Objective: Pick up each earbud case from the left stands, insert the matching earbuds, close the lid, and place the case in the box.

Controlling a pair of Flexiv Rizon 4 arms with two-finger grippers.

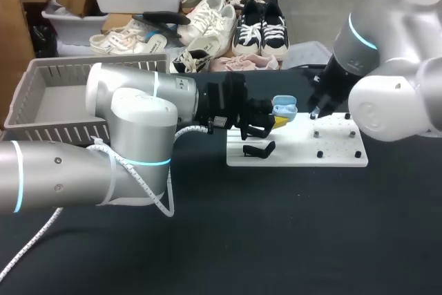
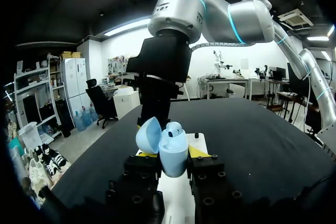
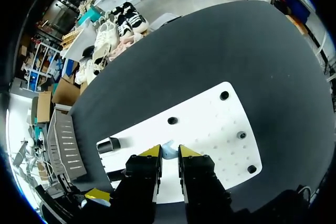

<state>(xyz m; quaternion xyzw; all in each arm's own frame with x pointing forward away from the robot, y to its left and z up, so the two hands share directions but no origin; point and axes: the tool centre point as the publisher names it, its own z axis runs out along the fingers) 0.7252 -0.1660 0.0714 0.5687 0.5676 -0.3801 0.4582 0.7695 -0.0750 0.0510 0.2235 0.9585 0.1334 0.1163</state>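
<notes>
Earbud case (image 2: 174,148), pale blue plastic, lid open, is held clamped in left gripper (image 2: 172,156) above white perforated board (image 3: 210,124). Right gripper (image 3: 169,151) is set at small pale earbud (image 3: 168,149) on board; its fingers grip it. Insertion step judged; lifting required next.

Silver arms (image 1: 138,126) (image 1: 397,98), cyan rings (image 1: 148,162); black end effectors (image 2: 173,155) (image 3: 169,152), yellow-tipped

You get even, bright light from above. The white board (image 1: 338,160), right of centre, shines strongly; the black table (image 1: 276,240) looks dark, with only soft shadows.
</notes>
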